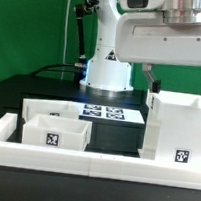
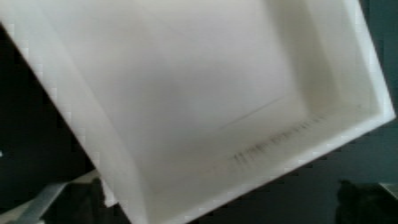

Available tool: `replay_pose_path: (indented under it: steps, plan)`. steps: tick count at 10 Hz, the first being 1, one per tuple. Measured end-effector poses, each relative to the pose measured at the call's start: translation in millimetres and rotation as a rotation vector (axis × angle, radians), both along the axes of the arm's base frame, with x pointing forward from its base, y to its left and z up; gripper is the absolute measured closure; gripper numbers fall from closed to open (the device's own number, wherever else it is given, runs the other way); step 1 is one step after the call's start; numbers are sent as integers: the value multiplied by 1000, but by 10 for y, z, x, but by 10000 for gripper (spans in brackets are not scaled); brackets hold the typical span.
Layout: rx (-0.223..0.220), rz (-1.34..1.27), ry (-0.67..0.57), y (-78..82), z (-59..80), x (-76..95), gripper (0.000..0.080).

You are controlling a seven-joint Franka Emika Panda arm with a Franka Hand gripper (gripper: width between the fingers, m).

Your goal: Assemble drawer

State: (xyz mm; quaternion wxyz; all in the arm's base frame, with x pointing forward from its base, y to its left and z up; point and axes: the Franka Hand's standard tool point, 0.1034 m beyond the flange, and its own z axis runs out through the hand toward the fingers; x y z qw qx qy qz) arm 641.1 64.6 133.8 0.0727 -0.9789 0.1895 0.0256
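Note:
The drawer's tall white housing (image 1: 176, 132) stands at the exterior view's right, with a square tag low on its front. Two small white trays sit at the left: the near one (image 1: 55, 134) shows a tag, the other (image 1: 50, 109) is behind it. My gripper (image 1: 148, 85) hangs from the arm just above the housing's upper left edge. In the wrist view a tilted white rimmed panel of the housing (image 2: 178, 90) fills most of the picture. My gripper (image 2: 210, 205) shows only as dim fingers far apart, with the panel's corner reaching between them. It looks open.
The marker board (image 1: 104, 113) lies on the dark table between the trays and the housing. The robot's white base (image 1: 109, 74) stands behind it. A long low white border wall (image 1: 92, 166) runs across the front.

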Motion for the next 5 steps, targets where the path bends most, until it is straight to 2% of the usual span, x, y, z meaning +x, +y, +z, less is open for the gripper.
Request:
replay_pose_path:
  steps: [2, 3, 5]
  plan:
    - [3, 148, -22, -24, -6, -5, 150]
    - [-1, 264, -37, -173, -6, -82, 150]
    - [-11, 279, -31, -474, -9, -256, 150]
